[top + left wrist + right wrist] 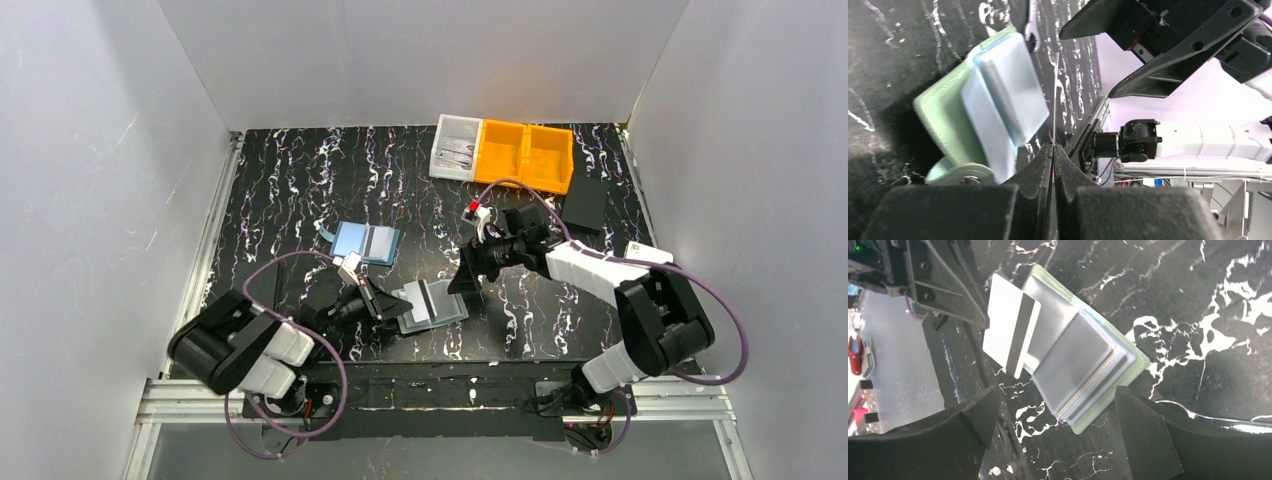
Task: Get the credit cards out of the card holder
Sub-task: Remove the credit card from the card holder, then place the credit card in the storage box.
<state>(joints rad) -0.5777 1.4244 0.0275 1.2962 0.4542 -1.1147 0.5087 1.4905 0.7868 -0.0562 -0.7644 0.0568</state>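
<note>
Sage-green and soft, the card holder lies open on the table, grey sleeves fanned. We see the left end effector pinching a pale, dark-striped credit card at its edge, and the right end effector spread wide above it. Far beyond it, a clear bin beside orange bins holds silvery pieces.

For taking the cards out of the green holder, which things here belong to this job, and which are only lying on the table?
Belongs to the job:
card holder
striped card, pinched in the left gripper
open right gripper near the holder

Lying about:
light-blue rectangle
orange bin
clear bin
black box
</note>
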